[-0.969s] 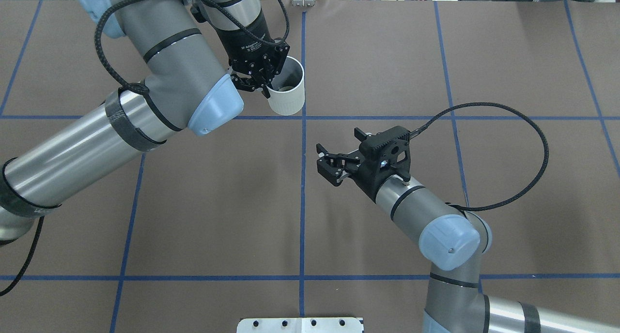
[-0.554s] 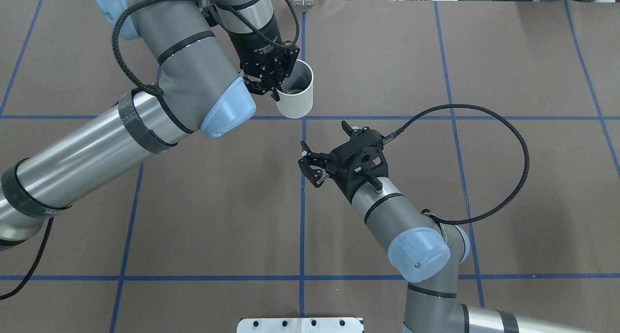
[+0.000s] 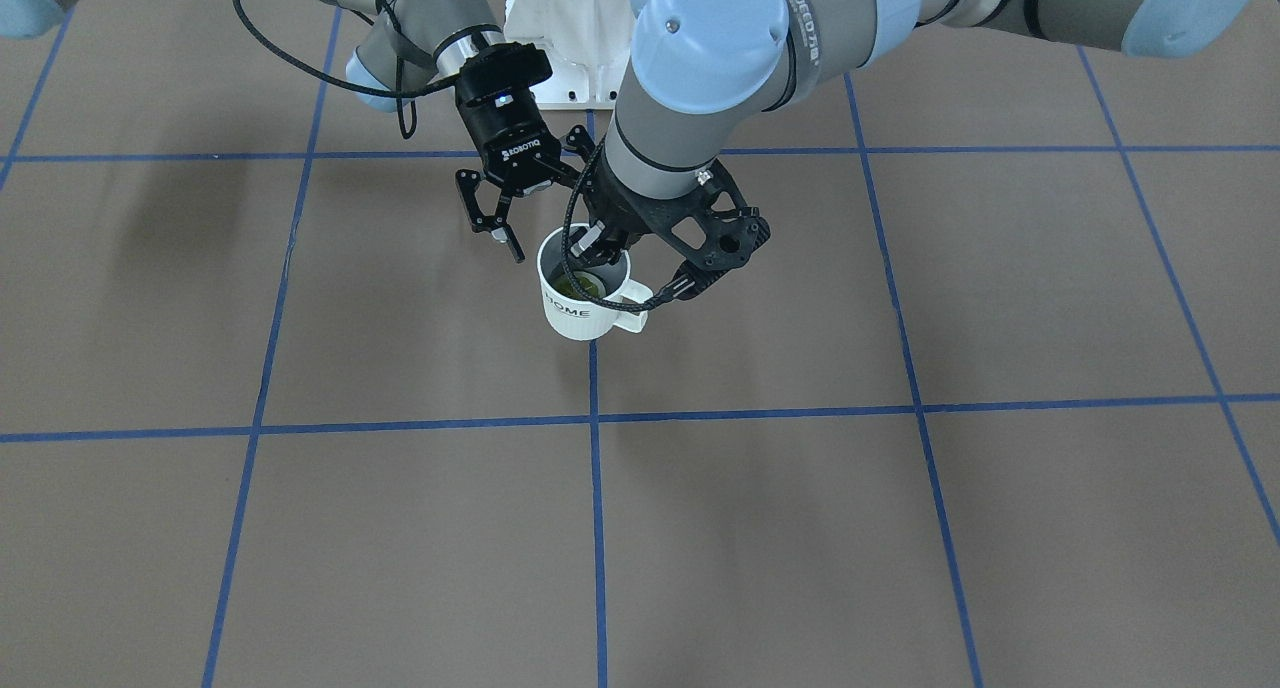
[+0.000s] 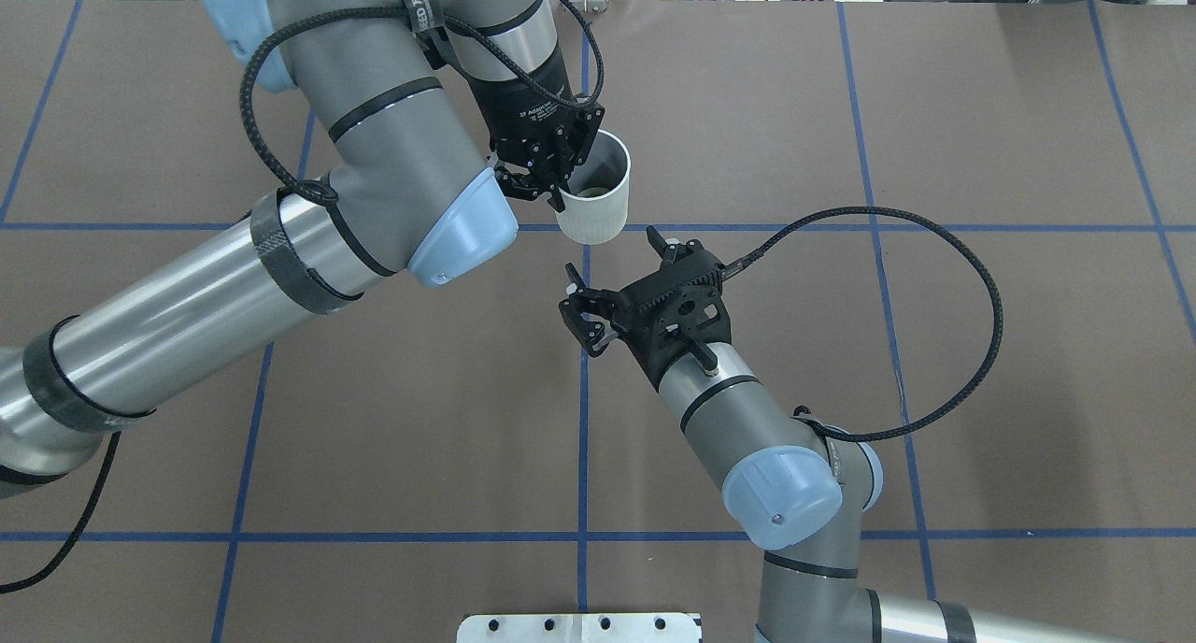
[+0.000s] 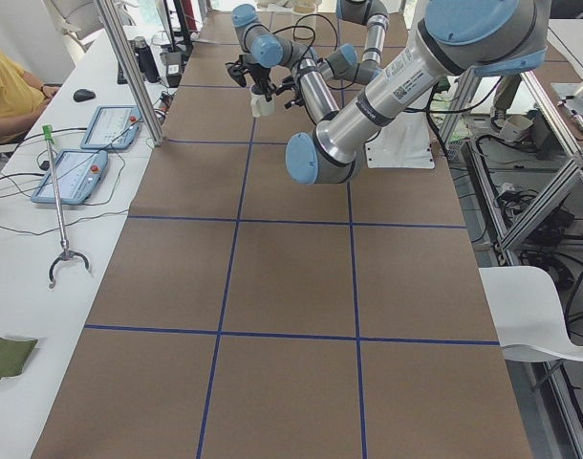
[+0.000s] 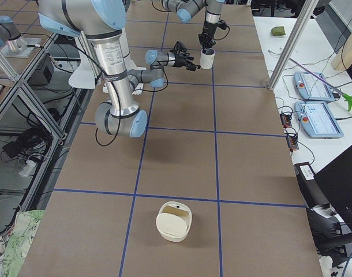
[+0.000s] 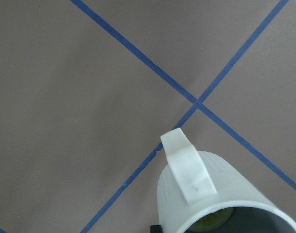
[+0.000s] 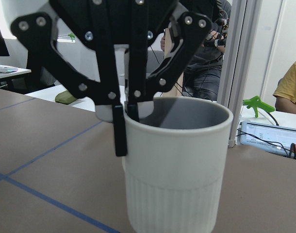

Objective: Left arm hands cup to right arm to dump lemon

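The cup [image 3: 578,320], pinched by the left arm [image 3: 690,78]'s jaws, holds the lemon [image 3: 581,286].

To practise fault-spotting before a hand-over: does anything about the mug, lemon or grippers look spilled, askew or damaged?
Nothing stands out. The mug is held about upright by the left gripper, pinched at its rim, with the lemon inside. The right gripper is open beside it, not touching. No spill or damage shows.

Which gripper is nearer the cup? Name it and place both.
Left. The left gripper is shut on the rim of the cup, one finger inside. The right gripper is open, apart from the cup, on the robot's side of it.
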`<state>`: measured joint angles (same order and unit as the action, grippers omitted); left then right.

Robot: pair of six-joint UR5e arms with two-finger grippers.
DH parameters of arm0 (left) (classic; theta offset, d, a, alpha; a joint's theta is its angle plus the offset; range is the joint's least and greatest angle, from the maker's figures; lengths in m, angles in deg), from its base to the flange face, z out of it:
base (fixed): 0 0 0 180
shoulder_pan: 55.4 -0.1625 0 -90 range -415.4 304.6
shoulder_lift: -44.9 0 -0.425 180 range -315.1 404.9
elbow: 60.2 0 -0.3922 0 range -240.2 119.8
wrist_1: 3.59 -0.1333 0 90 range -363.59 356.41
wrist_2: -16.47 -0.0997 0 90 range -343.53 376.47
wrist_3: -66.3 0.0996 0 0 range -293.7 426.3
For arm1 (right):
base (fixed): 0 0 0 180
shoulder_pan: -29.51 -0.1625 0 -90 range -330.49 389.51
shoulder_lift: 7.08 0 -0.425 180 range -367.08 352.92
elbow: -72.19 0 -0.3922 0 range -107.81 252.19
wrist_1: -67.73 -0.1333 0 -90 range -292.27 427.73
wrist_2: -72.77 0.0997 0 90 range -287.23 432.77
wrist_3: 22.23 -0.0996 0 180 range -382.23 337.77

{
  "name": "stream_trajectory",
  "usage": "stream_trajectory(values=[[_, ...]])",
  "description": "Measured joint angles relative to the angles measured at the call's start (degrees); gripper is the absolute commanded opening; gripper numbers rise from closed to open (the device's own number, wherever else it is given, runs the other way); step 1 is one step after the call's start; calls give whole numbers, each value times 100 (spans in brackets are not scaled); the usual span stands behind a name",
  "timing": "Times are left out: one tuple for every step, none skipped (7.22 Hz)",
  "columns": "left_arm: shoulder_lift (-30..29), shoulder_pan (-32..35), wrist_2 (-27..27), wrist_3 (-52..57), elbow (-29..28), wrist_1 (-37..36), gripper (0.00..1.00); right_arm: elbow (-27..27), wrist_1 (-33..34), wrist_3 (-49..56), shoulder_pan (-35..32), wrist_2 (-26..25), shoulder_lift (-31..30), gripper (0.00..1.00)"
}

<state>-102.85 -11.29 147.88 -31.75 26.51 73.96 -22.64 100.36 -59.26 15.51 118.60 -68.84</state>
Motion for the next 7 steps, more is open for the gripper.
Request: stream_trajectory(values=[[-10,-4,7,-3,13,-2,0,44,-16,-8,2,-69,23,98],[-13,-6,13,-3,17,0,0,68,-26,-15,9,-131,40,98],[-16,-23,15,-4,20,8,0,83,-30,-20,14,-191,51,98],[-16,-55,16,-4,29,12,0,91,-34,-21,17,-220,63,98],[-16,-101,17,-4,41,13,0,94,-36,-17,19,-234,68,98],[-17,-145,17,-4,51,14,0,96,-37,-18,19,-241,68,98],[-17,-169,17,-4,59,12,0,96,-39,-21,19,-249,69,98]])
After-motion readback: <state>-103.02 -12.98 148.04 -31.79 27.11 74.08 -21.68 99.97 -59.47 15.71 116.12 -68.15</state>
